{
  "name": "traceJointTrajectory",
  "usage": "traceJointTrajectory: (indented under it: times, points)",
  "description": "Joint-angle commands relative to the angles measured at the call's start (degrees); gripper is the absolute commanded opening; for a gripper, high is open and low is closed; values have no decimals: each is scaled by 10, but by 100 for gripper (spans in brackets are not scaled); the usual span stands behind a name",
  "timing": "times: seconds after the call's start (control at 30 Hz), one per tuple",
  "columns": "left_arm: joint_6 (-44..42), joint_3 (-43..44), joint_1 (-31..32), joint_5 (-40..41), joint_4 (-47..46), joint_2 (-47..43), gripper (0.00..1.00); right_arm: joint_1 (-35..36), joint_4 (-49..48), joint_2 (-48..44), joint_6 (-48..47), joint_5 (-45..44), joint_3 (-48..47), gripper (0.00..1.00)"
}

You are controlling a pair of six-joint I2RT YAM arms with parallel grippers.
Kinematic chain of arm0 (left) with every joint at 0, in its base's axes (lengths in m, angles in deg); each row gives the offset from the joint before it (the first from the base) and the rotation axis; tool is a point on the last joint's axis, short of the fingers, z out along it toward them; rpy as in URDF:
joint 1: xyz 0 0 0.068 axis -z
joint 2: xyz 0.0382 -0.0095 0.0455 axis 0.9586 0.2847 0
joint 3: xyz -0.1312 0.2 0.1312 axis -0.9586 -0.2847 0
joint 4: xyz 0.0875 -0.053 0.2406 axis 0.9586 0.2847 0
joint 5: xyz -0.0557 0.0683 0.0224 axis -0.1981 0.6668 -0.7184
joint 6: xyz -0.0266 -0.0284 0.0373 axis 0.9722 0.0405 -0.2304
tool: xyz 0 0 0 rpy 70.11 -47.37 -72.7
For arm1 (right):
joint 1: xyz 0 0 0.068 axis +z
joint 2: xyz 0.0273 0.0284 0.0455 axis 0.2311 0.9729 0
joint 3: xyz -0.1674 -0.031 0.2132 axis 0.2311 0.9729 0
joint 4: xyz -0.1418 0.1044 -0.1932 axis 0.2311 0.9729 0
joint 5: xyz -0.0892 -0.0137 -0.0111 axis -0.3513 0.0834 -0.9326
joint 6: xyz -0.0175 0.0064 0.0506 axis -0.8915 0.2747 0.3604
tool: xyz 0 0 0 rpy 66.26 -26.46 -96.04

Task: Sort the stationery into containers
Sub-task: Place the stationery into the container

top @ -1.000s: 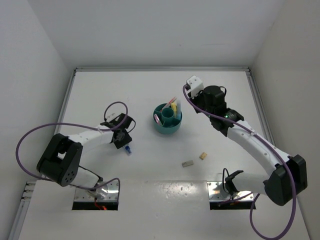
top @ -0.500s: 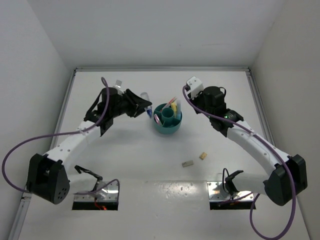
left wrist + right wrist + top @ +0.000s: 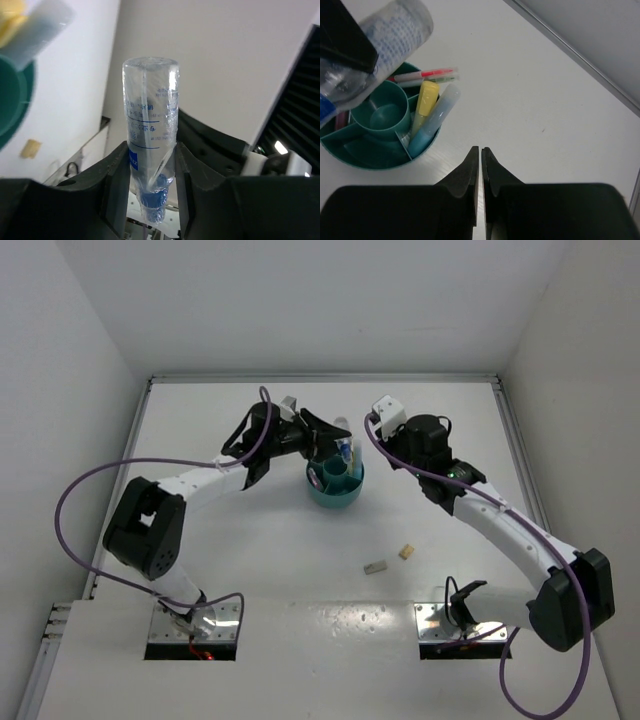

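Note:
My left gripper [image 3: 335, 443] is shut on the blue stubby marker [image 3: 345, 448] with a clear cap and holds it tilted just above the round teal organiser [image 3: 322, 497]. In the left wrist view the marker [image 3: 150, 115] sits between the fingers [image 3: 112, 185]. The organiser [image 3: 370, 161] holds a yellow marker [image 3: 424, 106], a mint marker [image 3: 437, 117], a pink pen [image 3: 422, 74] and a green pen [image 3: 442, 79]. My right gripper [image 3: 480, 148] is shut and empty, right of the organiser. A tan block [image 3: 406, 552] and a grey block [image 3: 375, 567] lie on the table.
The white table [image 3: 250, 570] is walled on three sides. The right arm [image 3: 500, 525] stretches from its base at the near right toward the organiser. The left arm's purple cable [image 3: 75, 500] loops out to the left.
My left arm has lifted the blue marker from the table at the left and carried it up and right to a point over the organiser. The right arm has stayed still.

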Motion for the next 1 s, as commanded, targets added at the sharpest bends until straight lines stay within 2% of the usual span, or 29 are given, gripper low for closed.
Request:
traceJointTrajectory:
  times: [0.0,0.2,0.37,0.57,0.77,0.97]
  points:
    - [37,17,4,-10,-49,-11,0,-1,-31,-18,-5,-2,5,5]
    - [145,-90,38,67,-113,-71,0,-1,-36,-18,-5,-2,11,5]
    - [224,-125,81,133,-197,-83,0,-1,-36,-12,-5,-2,11,5]
    - [264,-133,94,179,-197,-83,0,-1,-36,-17,-5,-8,11,5]
    - [297,-178,94,228,-197,-110,0,-1,-36,-17,-5,-8,16,5]
    - [320,-205,100,239,-209,-109,0,-1,-42,-17,-5,-8,16,4]
